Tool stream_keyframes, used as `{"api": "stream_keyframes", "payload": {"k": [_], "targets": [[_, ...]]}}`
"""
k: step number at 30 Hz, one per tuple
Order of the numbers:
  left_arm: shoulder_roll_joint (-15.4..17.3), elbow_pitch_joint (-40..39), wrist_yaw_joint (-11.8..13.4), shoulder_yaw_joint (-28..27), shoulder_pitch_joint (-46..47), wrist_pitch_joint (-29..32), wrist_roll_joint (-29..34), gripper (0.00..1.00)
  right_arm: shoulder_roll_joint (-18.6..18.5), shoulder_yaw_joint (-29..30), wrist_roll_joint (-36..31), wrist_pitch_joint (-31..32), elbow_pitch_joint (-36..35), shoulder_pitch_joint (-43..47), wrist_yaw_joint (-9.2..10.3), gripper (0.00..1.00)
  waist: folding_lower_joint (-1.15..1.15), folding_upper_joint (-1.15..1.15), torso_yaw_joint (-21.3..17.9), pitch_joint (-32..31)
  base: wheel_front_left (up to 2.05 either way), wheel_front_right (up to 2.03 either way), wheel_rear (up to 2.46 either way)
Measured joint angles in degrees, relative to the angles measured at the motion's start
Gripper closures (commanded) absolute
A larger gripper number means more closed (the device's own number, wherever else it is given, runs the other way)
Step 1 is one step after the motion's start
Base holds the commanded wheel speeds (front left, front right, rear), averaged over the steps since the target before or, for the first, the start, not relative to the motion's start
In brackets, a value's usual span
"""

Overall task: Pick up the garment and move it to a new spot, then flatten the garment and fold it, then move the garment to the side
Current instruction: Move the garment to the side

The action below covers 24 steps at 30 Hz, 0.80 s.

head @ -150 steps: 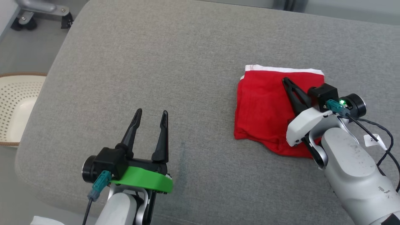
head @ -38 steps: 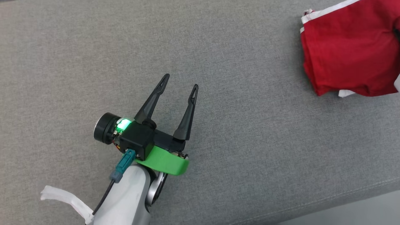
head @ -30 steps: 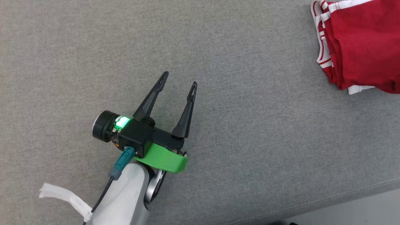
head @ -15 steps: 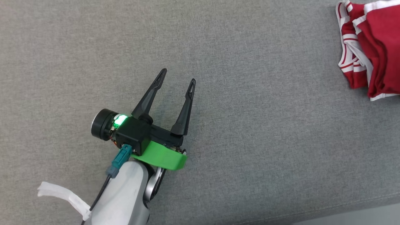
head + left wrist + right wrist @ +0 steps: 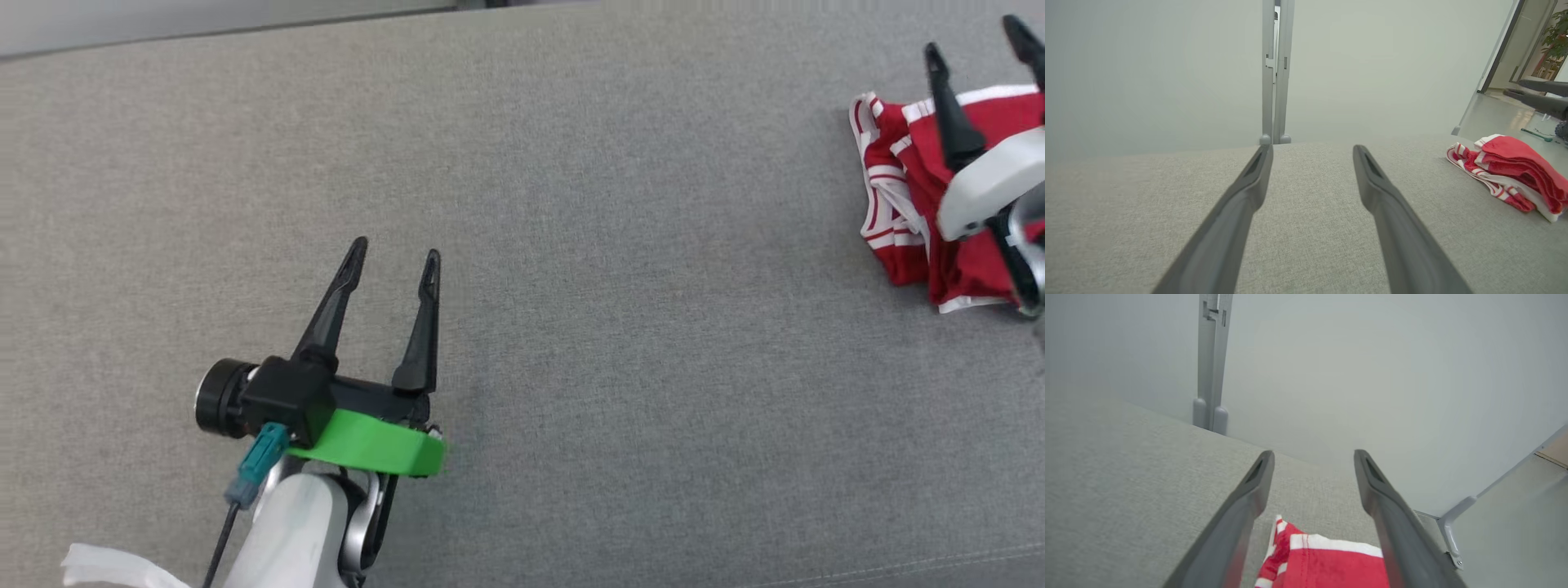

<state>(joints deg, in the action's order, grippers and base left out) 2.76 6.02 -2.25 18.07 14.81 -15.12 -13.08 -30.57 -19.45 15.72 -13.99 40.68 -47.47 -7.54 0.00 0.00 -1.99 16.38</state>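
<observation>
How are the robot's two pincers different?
The left pincer wears a green collar; the right pincer wears a white collar. The left pincer is over bare grey cushion; the right pincer hangs above the red garment, not touching it. Both are open, with long dark fingers.

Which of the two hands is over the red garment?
The right hand, open, with the red garment beneath it; the left hand, also open, is over bare grey cushion far from it.
</observation>
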Motion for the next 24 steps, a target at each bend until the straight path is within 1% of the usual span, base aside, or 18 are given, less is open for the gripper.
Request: {"api": "stream_keyframes", "payload": {"k": [3,6,10,14,16,20,24], "targets": [[0.0,-0.1,0.0,-1.9,-1.7,0.0,0.3,0.00,2.5,1.2,1.2,-0.5,-5.3,4.2,0.00,0.00,0.00,0.00,0.9,-2.5,0.00,0.00,0.00],[0.0,-0.1,-0.3,-3.5,-3.3,0.0,0.3,0.00,5.5,4.9,2.7,-0.8,-10.4,9.4,0.01,0.00,0.00,0.00,2.1,-4.7,0.00,0.00,0.00],[0.0,0.0,-0.8,-4.1,-5.0,0.0,0.3,0.00,11.1,11.2,1.4,-1.0,-17.8,18.1,0.02,0.00,0.00,0.00,4.4,-6.9,0.00,0.00,0.00],[0.0,0.1,-1.2,-3.9,-6.3,0.0,0.2,0.00,17.5,15.7,-1.5,-1.0,-24.9,26.4,0.02,0.00,0.00,0.00,6.5,-8.7,0.00,0.00,0.00],[0.0,0.6,-1.3,-4.0,-7.0,0.0,0.2,0.00,21.4,18.1,-2.9,-1.0,-28.4,31.0,0.02,0.00,0.00,0.00,7.6,-9.7,0.00,0.00,0.00],[0.0,0.6,-1.3,-3.9,-8.1,0.0,0.8,0.00,24.8,19.9,-5.9,-1.0,-33.0,36.2,0.02,0.00,0.00,0.00,8.8,-11.2,0.00,0.00,0.00],[0.0,0.2,-1.2,-3.7,-9.3,0.0,0.5,0.00,26.6,20.0,-7.4,-1.0,-35.2,40.6,0.05,0.00,0.00,0.00,9.5,-12.4,0.00,0.00,0.00]]}}
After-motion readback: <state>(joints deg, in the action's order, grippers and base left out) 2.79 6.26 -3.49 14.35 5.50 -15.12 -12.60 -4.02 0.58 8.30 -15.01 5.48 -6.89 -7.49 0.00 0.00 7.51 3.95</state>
